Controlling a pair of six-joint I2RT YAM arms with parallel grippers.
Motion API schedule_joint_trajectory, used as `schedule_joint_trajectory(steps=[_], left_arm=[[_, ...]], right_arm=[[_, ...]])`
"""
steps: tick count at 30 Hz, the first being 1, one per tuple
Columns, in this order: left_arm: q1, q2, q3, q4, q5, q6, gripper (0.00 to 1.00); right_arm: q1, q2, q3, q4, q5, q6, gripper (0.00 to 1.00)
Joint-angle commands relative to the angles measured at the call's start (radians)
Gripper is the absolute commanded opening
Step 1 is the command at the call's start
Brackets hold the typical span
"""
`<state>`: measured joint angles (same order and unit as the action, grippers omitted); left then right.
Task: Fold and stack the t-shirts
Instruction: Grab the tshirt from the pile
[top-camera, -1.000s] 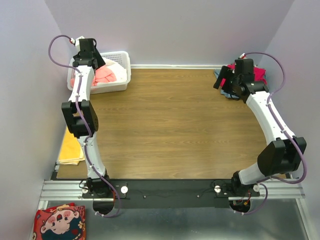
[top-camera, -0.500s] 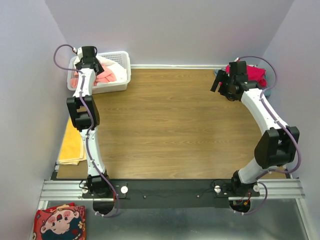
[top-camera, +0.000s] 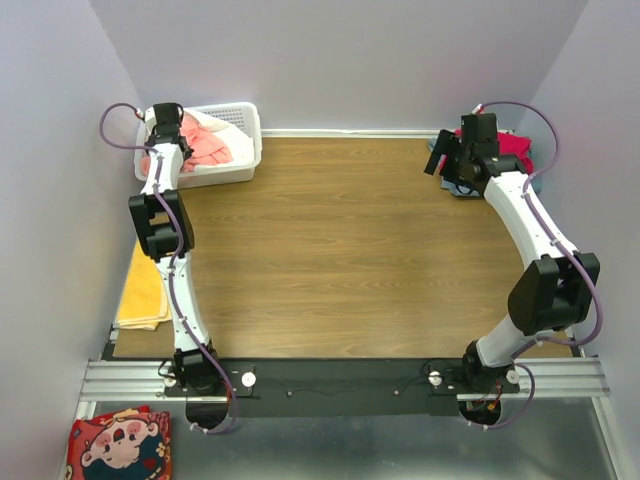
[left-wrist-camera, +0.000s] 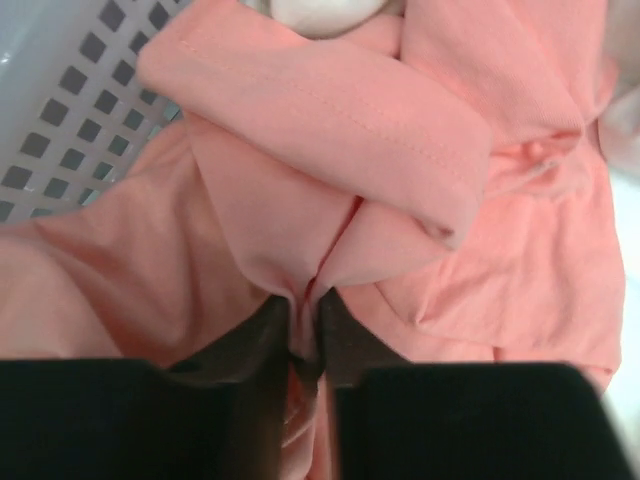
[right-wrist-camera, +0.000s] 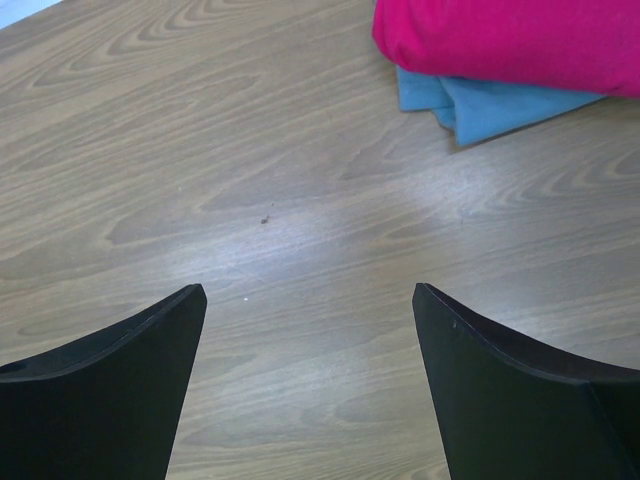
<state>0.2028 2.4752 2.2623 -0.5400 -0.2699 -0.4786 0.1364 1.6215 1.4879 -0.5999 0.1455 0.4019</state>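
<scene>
The pink shirt (left-wrist-camera: 330, 130) lies bunched inside the basket (left-wrist-camera: 60, 110). One fold of it is pinched in the left end effector (left-wrist-camera: 303, 330), whose fingers are drawn narrow on the cloth. The rest of the shirt is heaped just ahead of the fingertips, with a scrap of white cloth (left-wrist-camera: 320, 10) farther ahead. The basket's lattice wall is seen ahead and to the left.

The step in hand is judged to be the first pick, with a shirt being taken out of the basket for folding. The next move calls for the fold to be raised clear of the rim and carried out to the tabletop (top-camera: 340, 240). There the shirt would have to be spread flat, most likely with the help of the second arm. Only a small fold is held, so a slip, or the white cloth being dragged along, is to be reckoned with.

The right end effector (right-wrist-camera: 307, 290) is held wide with nothing between its fingers, above bare wood. The red shirt (right-wrist-camera: 500, 40), folded on top of the blue shirt (right-wrist-camera: 490, 105), lies ahead and to the right of it.

A second ago the left end effector was held higher over the basket with its fingers wide. Since then it has been lowered into the cloth and closed. The right arm has shifted only slightly and has been kept wide.
</scene>
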Motion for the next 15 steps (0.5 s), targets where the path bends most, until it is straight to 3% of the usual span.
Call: schedule_joint_trajectory(steps=[1, 3, 15], left_arm=[[0.018, 0.027, 0.002, 0.025, 0.015, 0.000, 0.08], [0.018, 0.024, 0.003, 0.025, 0.017, 0.008, 0.00], [0.000, -0.171, -0.078, 0.064, 0.049, 0.037, 0.00]], right_arm=[[0.006, 0.009, 0.046, -0.034, 0.046, -0.018, 0.93], [0.005, 0.009, 0.045, -0.034, 0.043, -0.017, 0.93], [0.006, -0.005, 0.012, -0.034, 0.034, 0.000, 0.93]])
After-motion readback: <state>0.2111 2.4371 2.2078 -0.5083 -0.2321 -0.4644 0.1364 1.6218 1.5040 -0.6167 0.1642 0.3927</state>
